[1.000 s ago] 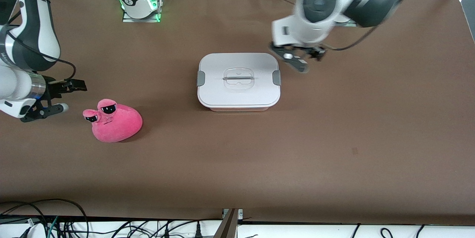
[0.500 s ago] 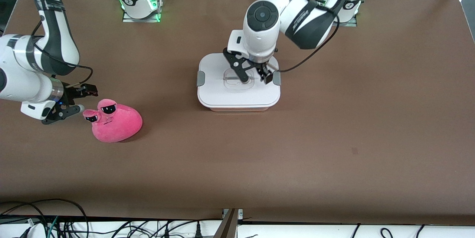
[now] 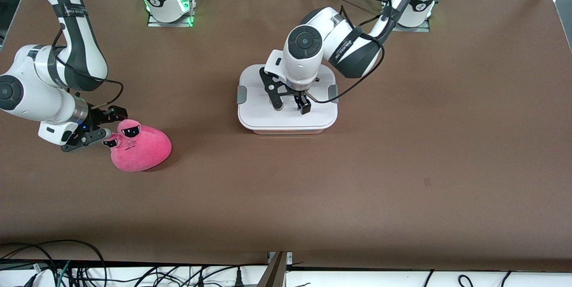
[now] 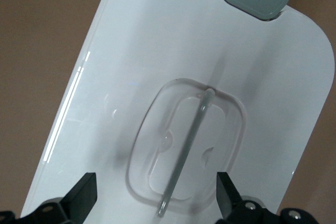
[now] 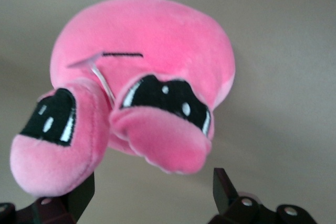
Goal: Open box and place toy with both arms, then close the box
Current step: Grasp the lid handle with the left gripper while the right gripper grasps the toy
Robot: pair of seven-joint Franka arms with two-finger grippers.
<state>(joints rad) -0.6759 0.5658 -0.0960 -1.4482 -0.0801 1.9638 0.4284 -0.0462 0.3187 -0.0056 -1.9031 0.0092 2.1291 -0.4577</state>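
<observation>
Even, bright overhead light; a glare streak runs along the glossy white plastic box lid (image 4: 173,66), near its clear recessed handle (image 4: 186,153).

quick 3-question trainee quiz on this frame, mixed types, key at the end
1. True or false: the box has its lid on.
2. What is the left claw over? A) the toy B) the lid's handle C) bare table
3. Fill in: the open right claw is at the toy's ____.

Key: 1 true. 2 B; its fingers are open, one on each side of the handle. 3 eyes; the toy lies on the table toward the right arm's end.
</observation>
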